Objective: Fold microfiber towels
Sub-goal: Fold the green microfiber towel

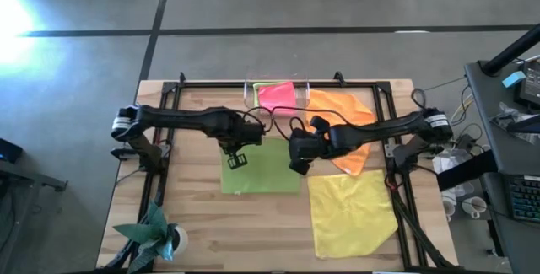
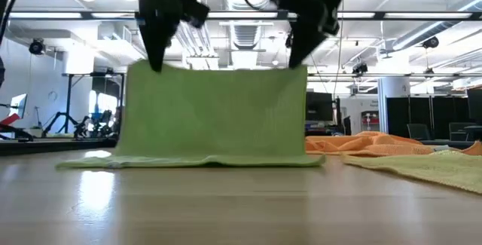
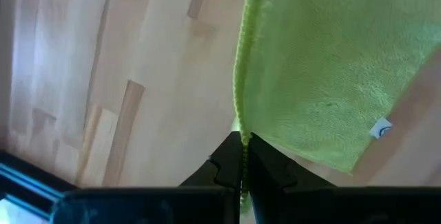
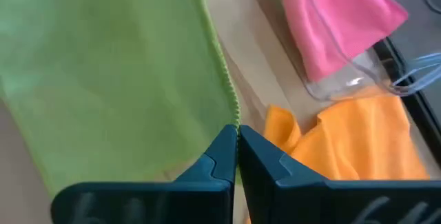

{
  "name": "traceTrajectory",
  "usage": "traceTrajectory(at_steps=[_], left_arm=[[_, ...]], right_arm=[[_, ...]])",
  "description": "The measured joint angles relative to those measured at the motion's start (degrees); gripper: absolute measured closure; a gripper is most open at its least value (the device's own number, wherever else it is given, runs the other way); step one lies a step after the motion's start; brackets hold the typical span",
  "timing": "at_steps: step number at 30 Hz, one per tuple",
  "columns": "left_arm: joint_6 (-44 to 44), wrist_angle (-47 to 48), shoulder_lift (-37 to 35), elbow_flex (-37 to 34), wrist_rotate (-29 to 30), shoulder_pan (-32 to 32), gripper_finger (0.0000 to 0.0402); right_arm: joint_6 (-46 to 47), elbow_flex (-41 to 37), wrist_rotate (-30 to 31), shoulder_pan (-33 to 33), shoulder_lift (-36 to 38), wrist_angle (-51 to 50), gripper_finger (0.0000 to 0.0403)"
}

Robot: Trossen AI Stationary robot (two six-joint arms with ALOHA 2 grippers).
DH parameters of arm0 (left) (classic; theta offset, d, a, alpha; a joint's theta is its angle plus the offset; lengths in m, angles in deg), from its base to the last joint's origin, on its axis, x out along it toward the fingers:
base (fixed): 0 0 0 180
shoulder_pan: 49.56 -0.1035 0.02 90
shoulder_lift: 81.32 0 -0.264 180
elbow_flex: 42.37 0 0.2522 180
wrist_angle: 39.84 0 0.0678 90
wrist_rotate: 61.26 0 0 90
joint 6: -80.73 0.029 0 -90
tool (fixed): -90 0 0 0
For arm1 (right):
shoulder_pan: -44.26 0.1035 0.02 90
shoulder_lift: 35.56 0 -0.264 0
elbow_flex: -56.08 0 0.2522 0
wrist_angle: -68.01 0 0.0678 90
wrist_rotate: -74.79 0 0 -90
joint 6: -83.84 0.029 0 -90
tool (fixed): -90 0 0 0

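Left gripper (image 3: 242, 156) and right gripper (image 4: 236, 148) clamped shut on green towel (image 1: 261, 169) corners, half lifted mid-surface (image 1: 211, 232), lower edge resting. Even pull probably keeps fold straight; corner could slip.

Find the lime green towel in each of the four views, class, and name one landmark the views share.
High view: lime green towel at table centre, between both arms.
Low view: hanging at centre, bottom edge on the table.
Left wrist view: upper right.
Right wrist view: left half.
Shared landmark: wooden table top, under it.
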Motion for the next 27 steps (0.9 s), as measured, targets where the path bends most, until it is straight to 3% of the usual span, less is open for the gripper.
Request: traceTrajectory(at_steps=[5,13,21,27], left_arm=[[1.04,-7.50,0.23,-5.29,1.51,-0.44,0.0400],[1.00,-8.56,-1.66,-12.16,1.35,3.35,0.0400],[1.56,-11.99,-1.51,-15.90,-6.09,8.26,0.0400],[1.42,-14.75,-1.51,-16.71,-7.35,9.42,0.0400]], right_arm=[[-5.01,-4.46,-0.96,-0.28,-1.18,6.06,0.0394],[-6.49,-9.43,-10.40,2.11,-1.59,15.74,0.0394],[-7.55,-14.18,-16.59,4.92,-1.59,19.32,0.0394],[-7.05,-16.76,-17.75,5.26,-1.59,21.81,0.0394]])
